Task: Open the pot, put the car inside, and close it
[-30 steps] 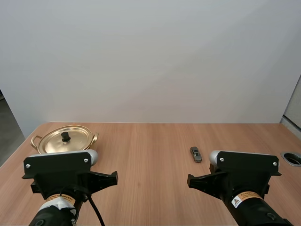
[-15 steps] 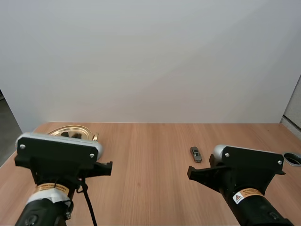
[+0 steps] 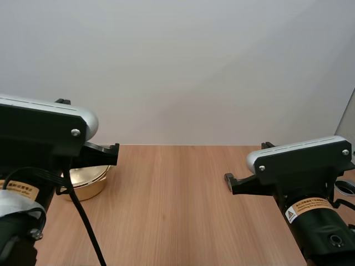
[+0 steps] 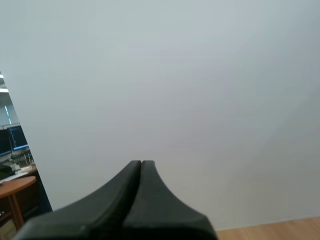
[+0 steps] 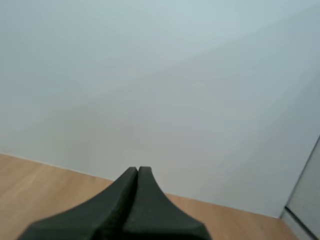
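1. Pale wood covers the desk (image 3: 166, 216), and a plain white wall (image 3: 177, 66) stands behind it.
2. In the high view the left arm (image 3: 39, 127) looms large over the desk's left side, and the right arm (image 3: 302, 160) stands at the right side.
3. The gold pot (image 3: 93, 180) sits on the desk at the far left, mostly hidden behind the left arm. Only part of its side and lid shows, and the rest is covered by the arm.
4. A small dark tip just beside the right arm's black bracket (image 3: 244, 185) is possibly the car (image 3: 228, 177). It sits on the desk right of centre, well apart from the pot, and blends into the bracket.
5. The left gripper (image 4: 141, 162) is clenched on nothing, its fingers lying together as one dark wedge that faces the wall.
6. The right gripper (image 5: 138, 169) is likewise clenched and empty, fingers pressed together, aimed at the wall over the desk's far strip.
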